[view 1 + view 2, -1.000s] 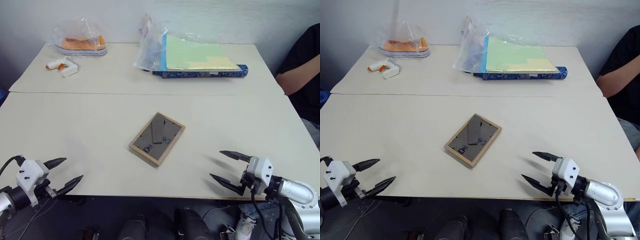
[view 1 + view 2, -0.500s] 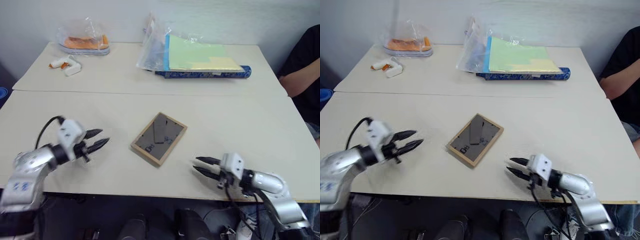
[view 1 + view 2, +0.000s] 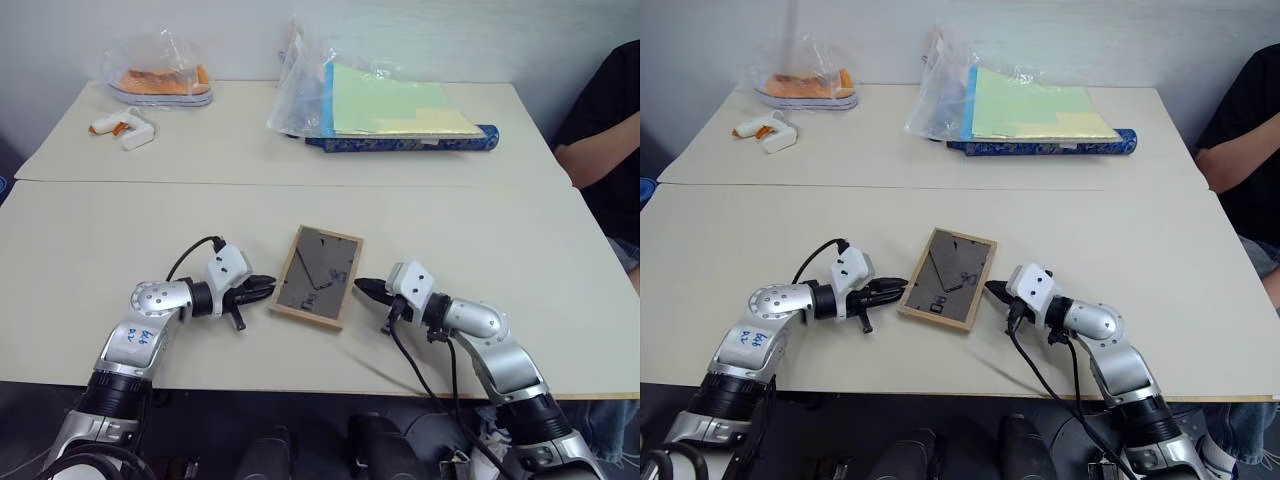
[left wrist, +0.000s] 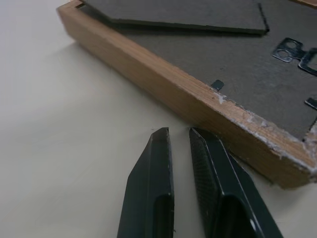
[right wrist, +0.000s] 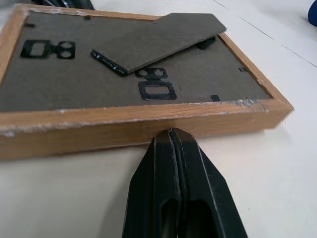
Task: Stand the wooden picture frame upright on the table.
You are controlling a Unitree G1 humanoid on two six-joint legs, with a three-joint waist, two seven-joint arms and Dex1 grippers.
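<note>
The wooden picture frame [image 3: 320, 277] lies flat on the table [image 3: 120, 230] near its front middle, dark grey back panel up, with the stand flap [image 5: 163, 39] folded down on it. My left gripper [image 3: 270, 287] is shut and empty. Its tips [image 4: 177, 133] rest low on the table, right at the frame's left wooden edge [image 4: 188, 94]. Opposite it, my right gripper [image 3: 358, 286] is shut too, its tips [image 5: 171, 132] pressed against the frame's right wooden edge [image 5: 124, 124]. The picture side is hidden underneath.
At the back, a clear plastic bag holds a green-yellow pad [image 3: 395, 108] on a blue roll [image 3: 410, 143]. A bagged orange shoe [image 3: 160, 82] and a white gadget [image 3: 122, 129] sit back left. A person's black sleeve [image 3: 605, 130] is at the right edge.
Both arms swung inward from the table's front corners to the frame's two sides. Both grippers went from open to shut. The frame has turned slightly, now lying straighter.
</note>
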